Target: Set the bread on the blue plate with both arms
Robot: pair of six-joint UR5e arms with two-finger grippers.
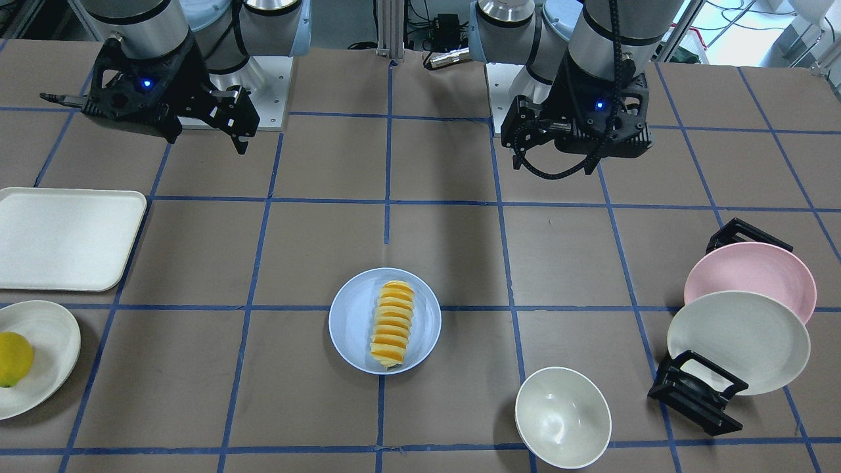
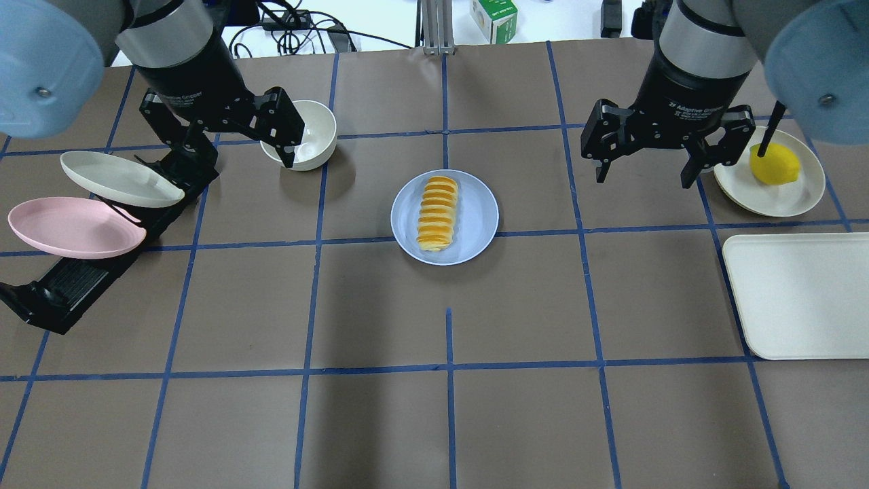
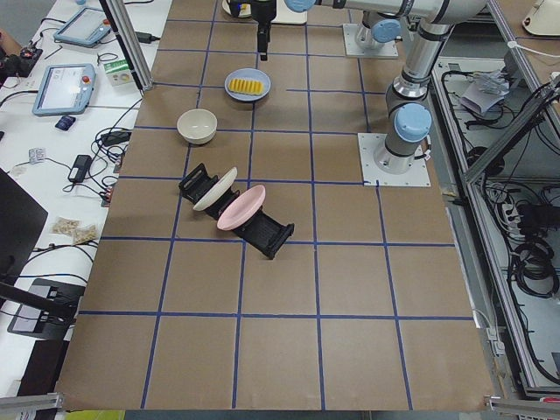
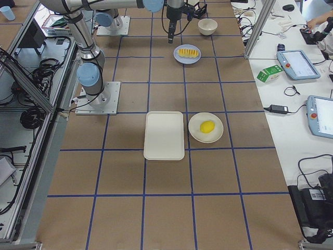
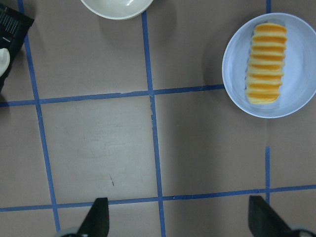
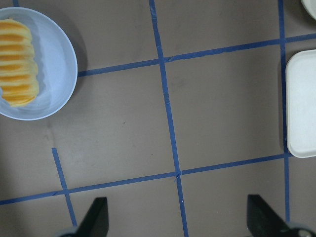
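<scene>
The ridged golden bread [image 2: 438, 212] lies lengthwise on the pale blue plate [image 2: 477, 224] at the table's middle; it also shows in the front view [image 1: 392, 323]. My left gripper [image 2: 237, 153] is open and empty, raised to the left of the plate near a white bowl. My right gripper [image 2: 643, 180] is open and empty, raised to the right of the plate. In the left wrist view the bread [image 5: 266, 63] and plate [image 5: 298, 84] sit at the upper right. In the right wrist view they sit at the upper left [image 6: 17, 61].
A white bowl [image 2: 302, 136] stands by the left gripper. A black rack [image 2: 68, 285] holds a cream plate [image 2: 119, 178] and a pink plate [image 2: 71, 227] at the left. A cream plate [image 2: 791, 197] with a yellow lemon [image 2: 774, 165] and a white tray [image 2: 801, 295] lie at the right.
</scene>
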